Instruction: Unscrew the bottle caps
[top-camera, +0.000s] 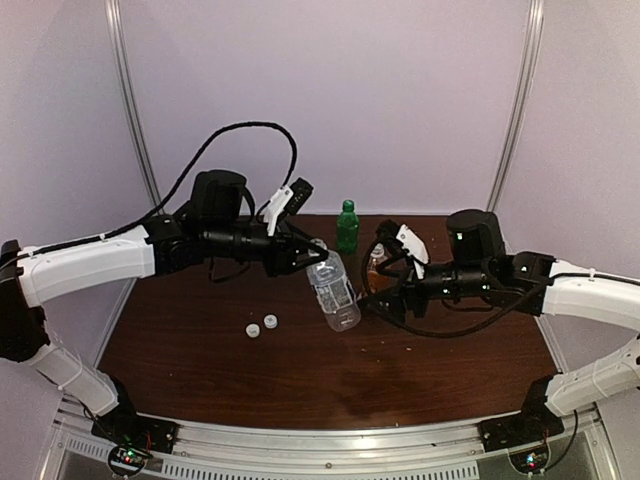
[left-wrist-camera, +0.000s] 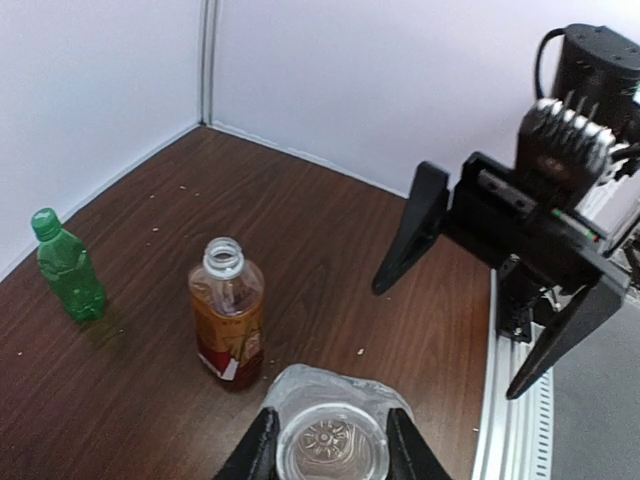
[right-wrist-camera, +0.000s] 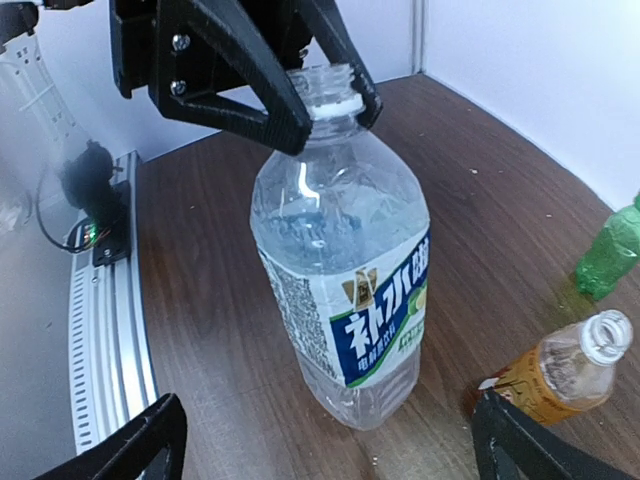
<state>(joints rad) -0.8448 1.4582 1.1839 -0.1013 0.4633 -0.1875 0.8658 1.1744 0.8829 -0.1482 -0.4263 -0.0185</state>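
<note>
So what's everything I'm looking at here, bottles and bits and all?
water bottle: 1, clear with a pale label, capless, mid-table, tilted
amber bottle: 1, brown with a red label, capless, standing further back
green bottle: 1, green, standing near the back wall
green cap: 1, green, on the green bottle
white caps: 2, white, loose on the table, left of the water bottle
table: 1, dark wood
left gripper: 1, black, shut on the water bottle's neck
right gripper: 1, black, open, facing the water bottle
</note>
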